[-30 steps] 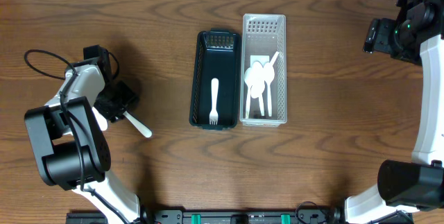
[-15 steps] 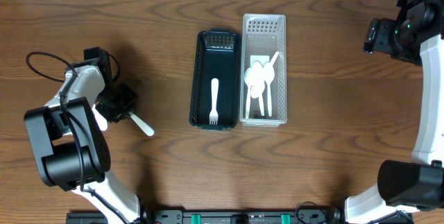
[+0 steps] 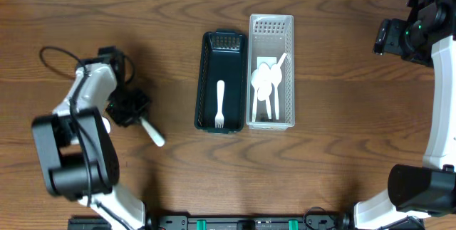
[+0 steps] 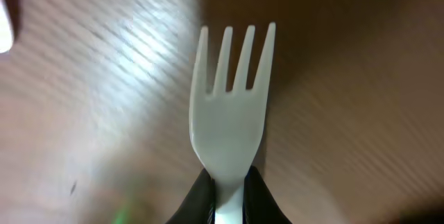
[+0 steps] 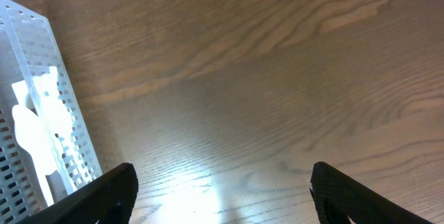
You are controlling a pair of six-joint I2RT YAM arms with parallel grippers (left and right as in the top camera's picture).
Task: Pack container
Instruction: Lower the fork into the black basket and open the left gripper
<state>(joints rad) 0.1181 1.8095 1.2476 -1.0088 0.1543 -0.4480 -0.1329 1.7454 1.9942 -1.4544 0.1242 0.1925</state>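
My left gripper [image 3: 134, 110] is shut on a white plastic fork [image 3: 152, 132] at the table's left side, and the fork sticks out toward the lower right. In the left wrist view the fork's tines [image 4: 232, 85] point up above the wood, its neck pinched between my black fingers [image 4: 198, 196]. A dark green bin [image 3: 219, 48] holds another white fork [image 3: 219, 104]. Beside it a clear perforated bin [image 3: 271, 30] holds white spoons [image 3: 267, 80]. My right gripper [image 5: 222, 189] is open and empty, raised at the far right [image 3: 385, 38], with the clear bin [image 5: 28, 85] at its view's left.
A black cable [image 3: 60, 50] loops off the left arm. The two bins stand side by side at the table's middle. Bare wood lies between the left gripper and the green bin.
My left gripper has moved right and slightly away from the edge with the fork in it, and the arm has swung out. The right arm has not moved.
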